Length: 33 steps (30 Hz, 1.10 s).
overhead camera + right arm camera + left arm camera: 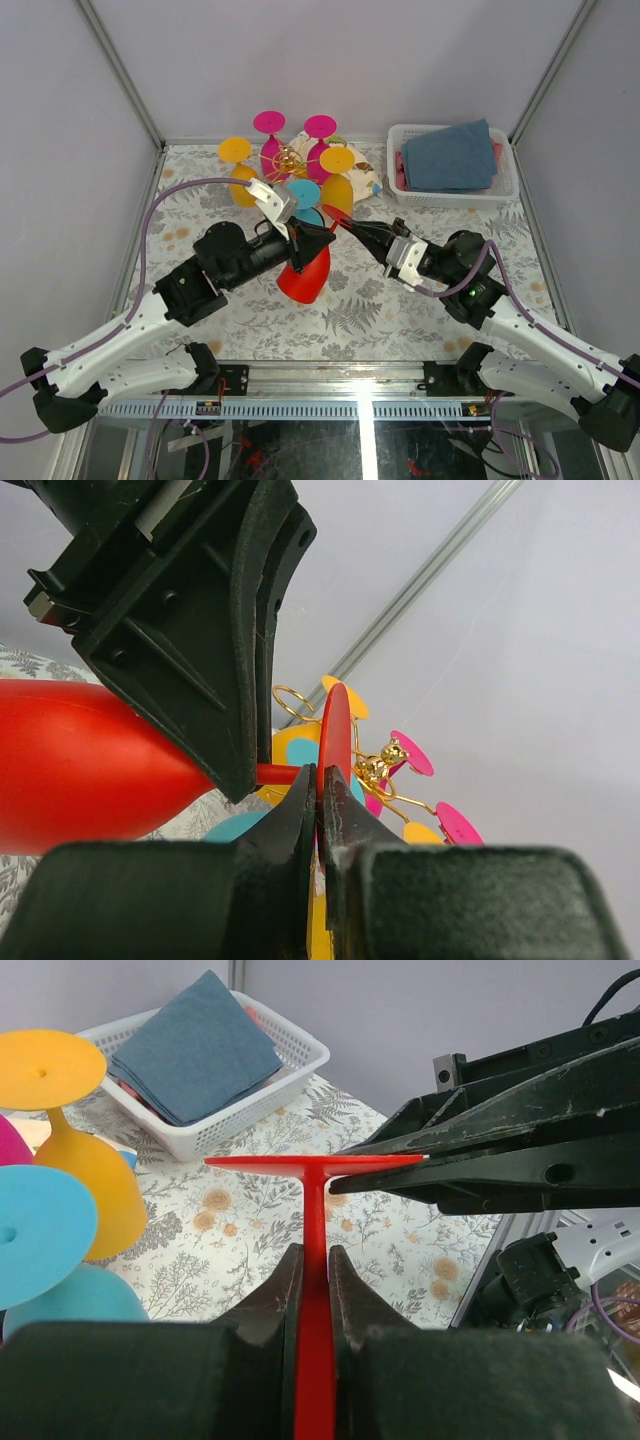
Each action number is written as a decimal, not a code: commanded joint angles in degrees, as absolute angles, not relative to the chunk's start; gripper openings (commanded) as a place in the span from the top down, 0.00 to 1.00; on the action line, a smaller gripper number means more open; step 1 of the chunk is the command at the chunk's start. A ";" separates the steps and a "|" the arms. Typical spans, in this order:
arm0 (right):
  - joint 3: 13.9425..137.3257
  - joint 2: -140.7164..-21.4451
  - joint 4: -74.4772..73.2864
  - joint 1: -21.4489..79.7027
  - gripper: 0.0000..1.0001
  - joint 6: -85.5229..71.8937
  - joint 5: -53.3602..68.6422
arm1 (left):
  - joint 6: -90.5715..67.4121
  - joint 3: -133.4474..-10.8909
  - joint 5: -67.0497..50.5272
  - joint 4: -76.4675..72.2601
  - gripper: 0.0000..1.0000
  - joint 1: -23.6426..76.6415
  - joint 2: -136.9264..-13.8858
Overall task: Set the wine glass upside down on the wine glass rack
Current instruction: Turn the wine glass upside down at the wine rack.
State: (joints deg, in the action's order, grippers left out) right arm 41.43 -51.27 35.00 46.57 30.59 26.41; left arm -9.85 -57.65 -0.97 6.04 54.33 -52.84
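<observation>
Left tool (313,1265): clenched on the stem of the red plastic wine glass (306,278).
Right tool (318,780): clenched on the rim of that glass's foot.
Glass: tilted over the middle of the fern-patterned counter (380,320), bowl toward the near edge.
Gold wire wine glass rack (289,158): mid far edge, bearing inverted yellow, pink and blue glasses (322,140).
White slotted basket (400,190): far right corner.

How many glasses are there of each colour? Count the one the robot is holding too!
Orange glasses: 2
Pink glasses: 2
Blue glass: 1
Red glass: 1
Total: 6
</observation>
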 commanded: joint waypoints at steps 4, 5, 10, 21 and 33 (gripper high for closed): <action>42.71 -49.79 37.24 46.93 0.95 30.06 25.67 | -9.14 -55.24 1.27 4.22 1.00 54.17 -51.66; 42.49 -49.69 37.23 46.93 0.93 29.96 25.60 | -9.18 -55.11 1.46 4.22 1.00 54.16 -51.51; 42.66 -49.73 34.89 46.93 0.77 30.47 25.58 | -9.97 -52.87 3.27 2.12 1.00 54.21 -49.93; 40.31 -47.88 31.49 46.93 0.52 31.97 23.60 | -8.99 -49.50 6.81 0.06 1.00 54.01 -47.15; 35.22 -41.53 31.60 46.93 0.26 24.95 22.10 | -5.60 -45.92 7.06 1.20 1.00 51.61 -41.82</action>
State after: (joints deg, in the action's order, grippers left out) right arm 35.70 -43.55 29.80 46.61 28.49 23.07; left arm -7.46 -47.57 5.30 3.90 52.58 -44.77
